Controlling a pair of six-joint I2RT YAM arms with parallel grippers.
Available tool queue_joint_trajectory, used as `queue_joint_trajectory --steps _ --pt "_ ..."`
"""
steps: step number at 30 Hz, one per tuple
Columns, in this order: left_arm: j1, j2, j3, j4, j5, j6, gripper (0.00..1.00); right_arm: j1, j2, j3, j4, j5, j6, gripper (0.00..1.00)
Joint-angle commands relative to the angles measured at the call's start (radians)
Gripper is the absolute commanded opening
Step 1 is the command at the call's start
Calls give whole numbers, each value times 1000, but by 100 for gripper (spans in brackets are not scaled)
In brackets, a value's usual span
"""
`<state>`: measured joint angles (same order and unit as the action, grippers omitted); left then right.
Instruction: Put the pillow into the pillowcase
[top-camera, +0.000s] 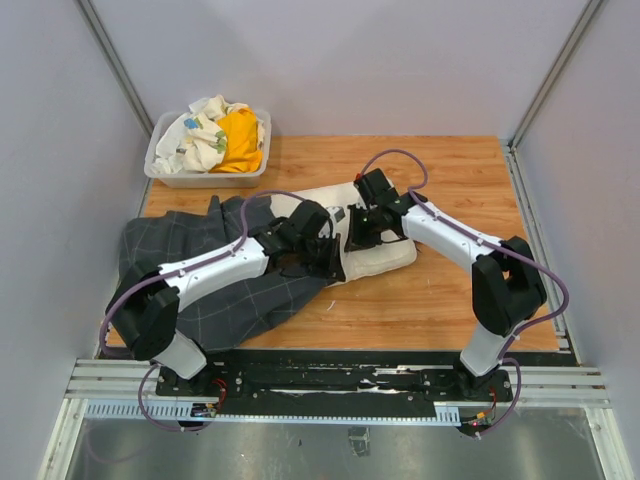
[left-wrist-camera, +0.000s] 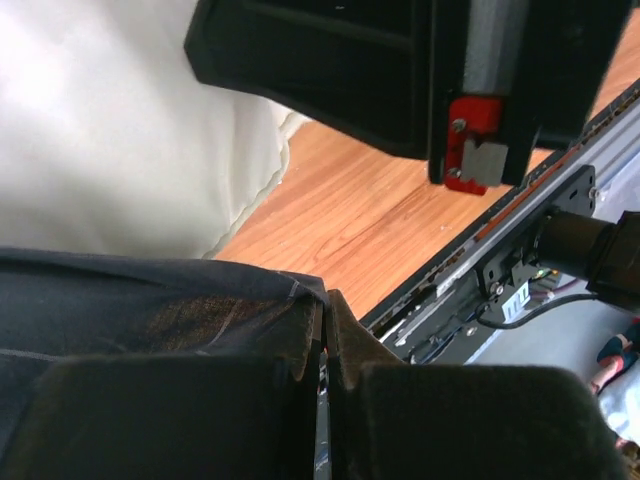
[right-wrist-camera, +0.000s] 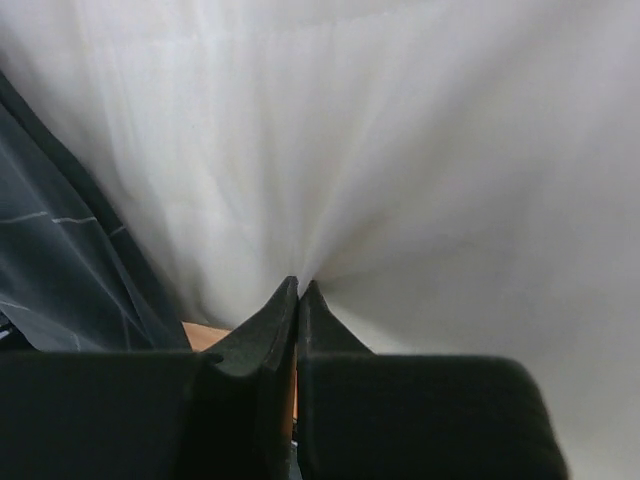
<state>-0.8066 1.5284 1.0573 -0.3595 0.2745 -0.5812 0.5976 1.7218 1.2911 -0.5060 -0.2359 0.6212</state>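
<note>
pillow (top-camera: 392, 258) lies flat on the bench (top-camera: 450, 300), right of centre. the pillowcase (top-camera: 190, 260) sprawls to its left, and the two meet somewhere under the arms, which hide the join. the left gripper (left-wrist-camera: 322, 325) has its jaws pressed together on a fold of the pillowcase's dark edge, probably to lift and steady the opening. the right gripper (right-wrist-camera: 298, 292) has its jaws clamped on a pinch of cream fabric that puckers toward the tips, likely so it can feed the pillow leftward into that opening. most of the pillow looks uncovered.
</note>
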Motion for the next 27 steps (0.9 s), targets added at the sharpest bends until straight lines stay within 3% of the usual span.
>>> queue_joint_trajectory --steps 1,8,14,21,27 --pt "-16 17 120 47 59 7 0 24 -3 73 44 -45 10 1" --pt "-14 0 29 32 11 11 2 24 -28 35 35 -36 -1 1" --pt "17 -64 32 -79 -117 6 40 25 -53 -39 37 -15 -25 1" --pt "104 -92 247 -300 -359 -13 46 31 -78 -91 28 34 -52 1" --pt "308 15 373 -389 -515 24 50 33 -108 -116 24 72 -82 1"
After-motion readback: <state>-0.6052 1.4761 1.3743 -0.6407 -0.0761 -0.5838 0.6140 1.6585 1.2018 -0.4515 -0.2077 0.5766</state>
